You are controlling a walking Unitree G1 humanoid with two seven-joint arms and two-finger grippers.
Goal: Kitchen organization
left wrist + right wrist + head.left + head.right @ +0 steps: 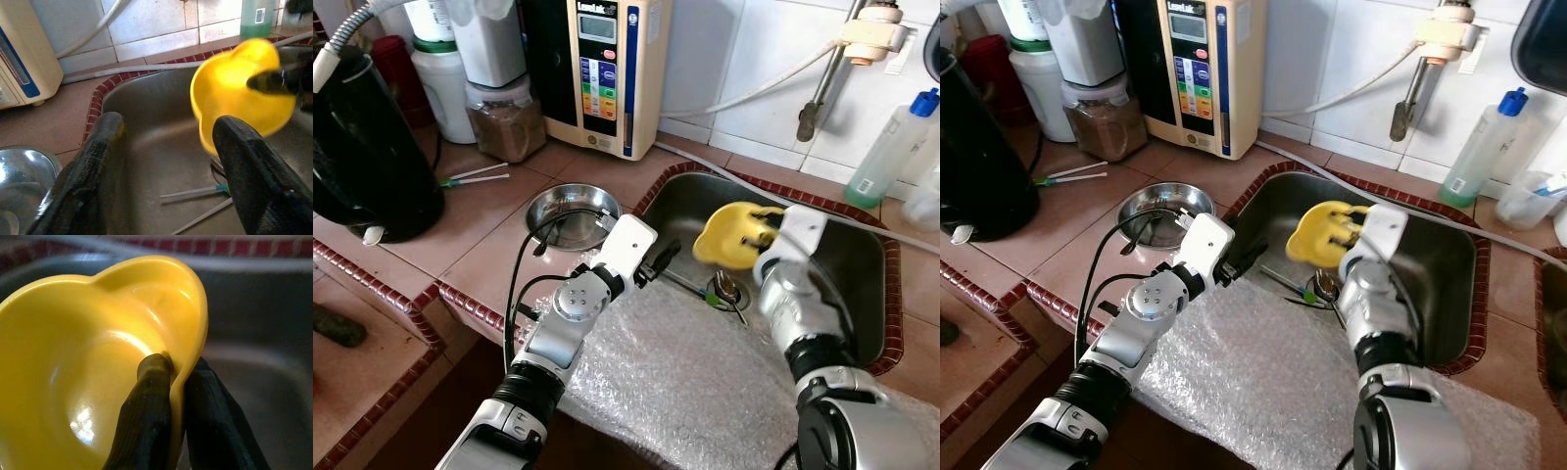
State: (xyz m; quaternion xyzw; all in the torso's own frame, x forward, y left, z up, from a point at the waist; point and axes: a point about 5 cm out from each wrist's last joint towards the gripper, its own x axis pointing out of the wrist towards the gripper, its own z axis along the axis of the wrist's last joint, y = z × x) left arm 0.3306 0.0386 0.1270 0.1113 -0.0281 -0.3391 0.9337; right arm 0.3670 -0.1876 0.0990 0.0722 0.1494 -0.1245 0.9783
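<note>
So a yellow bowl (736, 235) is being held up over the sink (862, 264), pinched at the rim by the right gripper (176, 377). In the right wrist view the 2 black fingers are closed tight on the wall of the bowl, 1 inside and 1 outside, so the bowl hangs tipped on its side rather than level. That's probably deliberate, since anything left in it would get drained into the basin instead of onto the counter.

The left gripper (168, 161) is parked at the near edge of the sink, fingers spread wide with nothing between them, pointed at the bowl. It looks like it's being kept ready for a handover or to steady things, but that's only a guess.

Down in the basin near the drain a spoon (726, 291) and a couple of thin sticks are lying. A steel bowl (573, 213) is sat on the tiled counter just beside the sink, and a sheet of bubble wrap (675, 382) is laid over the front counter edge, maybe as a drying spot. A bottle (891, 147) is stood by the wall behind the sink
</note>
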